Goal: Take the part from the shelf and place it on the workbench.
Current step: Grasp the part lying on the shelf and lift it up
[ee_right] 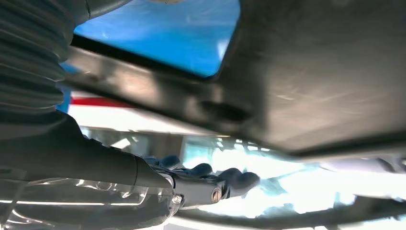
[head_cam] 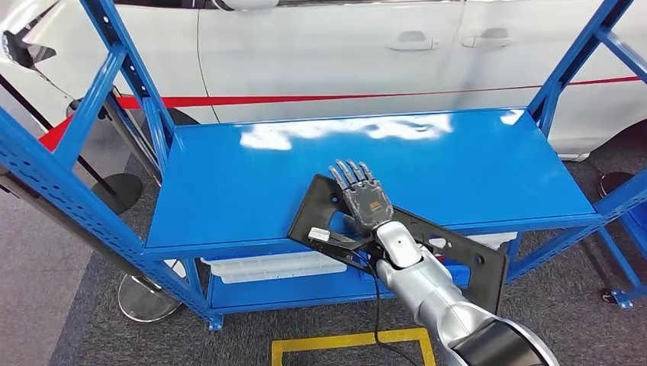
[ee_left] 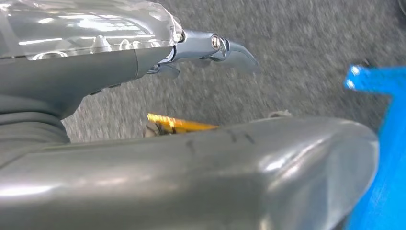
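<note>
We noted one black part (head_cam: 458,248) overhanging the shelf's (head_cam: 252,191) front edge, right hand (head_cam: 365,200) atop, fingers (head_cam: 350,174) spread.

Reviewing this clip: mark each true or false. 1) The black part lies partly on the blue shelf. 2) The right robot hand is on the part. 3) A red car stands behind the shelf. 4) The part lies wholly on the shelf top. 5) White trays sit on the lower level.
1) The black part lies partly on the blue shelf: true.
2) The right robot hand is on the part: true.
3) False: the car is white with a red stripe.
4) False: one end overhangs the front edge.
5) White trays on the lower level: true.
</note>
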Motion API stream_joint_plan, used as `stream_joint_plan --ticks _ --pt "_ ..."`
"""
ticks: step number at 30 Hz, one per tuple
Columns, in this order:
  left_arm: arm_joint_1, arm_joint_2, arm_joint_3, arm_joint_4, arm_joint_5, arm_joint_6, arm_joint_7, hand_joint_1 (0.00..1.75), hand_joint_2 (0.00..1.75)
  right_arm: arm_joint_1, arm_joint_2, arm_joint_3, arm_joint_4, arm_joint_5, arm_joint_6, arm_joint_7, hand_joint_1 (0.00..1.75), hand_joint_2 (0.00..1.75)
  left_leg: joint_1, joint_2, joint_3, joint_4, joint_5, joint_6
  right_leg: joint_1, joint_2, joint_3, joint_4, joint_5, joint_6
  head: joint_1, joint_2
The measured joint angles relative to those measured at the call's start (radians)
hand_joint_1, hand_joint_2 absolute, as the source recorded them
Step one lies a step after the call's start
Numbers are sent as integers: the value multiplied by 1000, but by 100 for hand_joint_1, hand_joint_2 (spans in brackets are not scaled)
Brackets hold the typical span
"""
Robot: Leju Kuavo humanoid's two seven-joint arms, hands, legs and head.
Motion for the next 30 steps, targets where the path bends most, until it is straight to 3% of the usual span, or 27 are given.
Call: stream_joint_plan --ticks 3,4,5,6,8,9,10,13,15,18,19,20,21,23,25,27,30 --pt "-3 3 1 0 -13 0 1 0 0 26 -16 -20 -34 -45 -2 -30 0 175 15 4 -86 165 -91 -19 -6 0 7 -4 -2 0 -1 0" --pt "-4 4 2 0 -18 1 2 0 0 39 -18 -27 -51 -60 -3 -40 0 175 21 6 -110 205 -105 -25 -9 1 7 -4 -4 2 -1 0" --pt "-4 5 2 0 -22 2 2 0 0 52 -21 -33 -67 -75 -4 -49 0 175 27 8 -121 214 -100 -32 -12 2 7 -2 -6 5 -1 0" --pt "-4 7 2 0 -25 3 3 0 0 63 -23 -38 -84 -87 -4 -57 0 175 33 9 -113 186 -74 -40 -16 3 8 0 -8 10 -1 0" --pt "-6 9 2 0 -31 4 3 0 0 79 -27 -46 -113 -102 -4 -64 0 175 44 10 -61 57 0 -55 -24 6 8 10 -14 23 -1 0" --pt "-9 9 2 0 -33 5 4 0 0 85 -29 -50 -124 -105 -4 -65 0 175 46 11 -40 2 14 -54 -25 7 5 17 -16 31 -1 0" --pt "-11 9 2 0 -36 5 5 0 0 92 -30 -53 -136 -107 -4 -65 42 175 46 11 -28 -32 23 -49 -25 8 1 22 -19 39 -1 0" --pt "-15 9 2 0 -43 10 13 0 0 108 -34 -63 -161 -115 8 -63 173 175 43 11 -26 -43 35 -16 -23 11 -5 25 -18 60 -1 0" --pt "-19 9 2 0 -49 17 17 0 0 117 -40 -72 -172 -132 35 -59 175 175 44 12 -28 -46 45 0 -27 10 -18 54 -40 70 -1 0" --pt "-21 10 2 0 -55 22 24 0 0 128 -45 -87 -184 -159 64 -56 175 175 40 13 -33 -48 51 10 -29 6 -102 232 -135 78 0 0" --pt "-21 10 2 0 -57 22 25 0 0 134 -47 -90 -187 -164 66 -56 175 175 38 13 -34 -48 51 11 -29 6 -128 287 -153 79 0 0" --pt "-21 10 2 0 -58 22 26 0 0 141 -49 -93 -191 -169 67 -56 175 175 36 13 -34 -48 51 11 -29 6 -139 311 -152 78 0 0" --pt "-21 10 2 0 -58 22 27 0 0 147 -51 -95 -195 -173 68 -56 175 175 35 12 -34 -48 50 11 -28 6 -132 296 -134 75 0 0" --pt "-22 9 2 0 -59 21 28 0 0 151 -53 -101 -206 -180 71 -56 175 175 33 11 -32 -48 50 11 -22 6 -69 171 -70 61 0 0" --pt "-22 8 2 0 -59 19 29 0 0 152 -54 -107 -219 -188 77 -56 175 175 30 11 -33 -47 48 5 -12 3 -12 57 -33 47 0 0" --pt "-21 7 3 0 -58 18 30 0 0 154 -55 -111 -229 -198 84 -59 175 175 29 11 -34 -49 47 -6 -6 1 -1 28 -32 41 0 0" --pt "-20 7 4 0 -56 20 30 0 0 158 -54 -113 -241 -208 91 -63 175 175 29 12 -38 -32 31 -22 -13 -1 8 10 -23 31 -1 0"
